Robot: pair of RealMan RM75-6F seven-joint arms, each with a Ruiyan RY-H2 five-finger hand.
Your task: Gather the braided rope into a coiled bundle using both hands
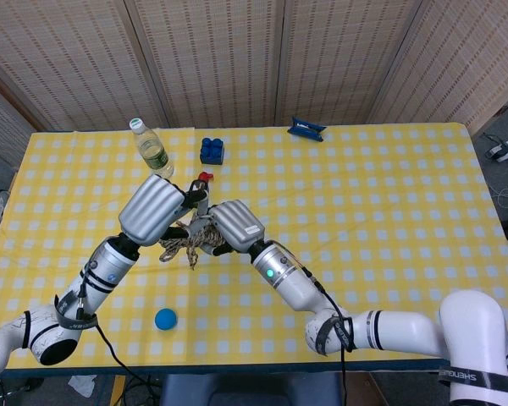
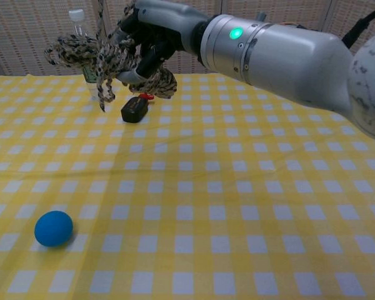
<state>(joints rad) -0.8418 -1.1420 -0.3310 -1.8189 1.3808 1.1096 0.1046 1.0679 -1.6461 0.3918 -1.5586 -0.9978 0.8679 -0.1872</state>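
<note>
The braided rope [image 1: 189,239] is bunched into a loose tangle held in the air above the counter [image 1: 389,186], by the 2 hands, over the left-centre of the yellow-and-white checked cloth. In the chest view the rope [image 2: 106,59] shows as a speckled beige-and-dark knot of loops with 1 short end hanging down from it.

The right hand [image 1: 233,227] has its fingers curled into the right side of the bundle and holds it; in the chest view this hand [image 2: 151,37] wraps dark fingers around the rope from above and behind. The left hand [image 1: 157,210] is above the bundle, fingers gripping a strand that runs up from it. The 2 hands are at different heights, with a strand of rope running between them.

On the counter behind the bundle stands an upright water bottle [image 1: 151,149] with a white cap and green label. A blue building brick [image 1: 211,150] lies near it, and a small black object with a red tip [image 2: 135,109] lies below the rope. A blue ball [image 2: 53,227] rests near the front edge, well apart from the rest. A flat blue item [image 1: 307,128] lies at the far edge.
</note>
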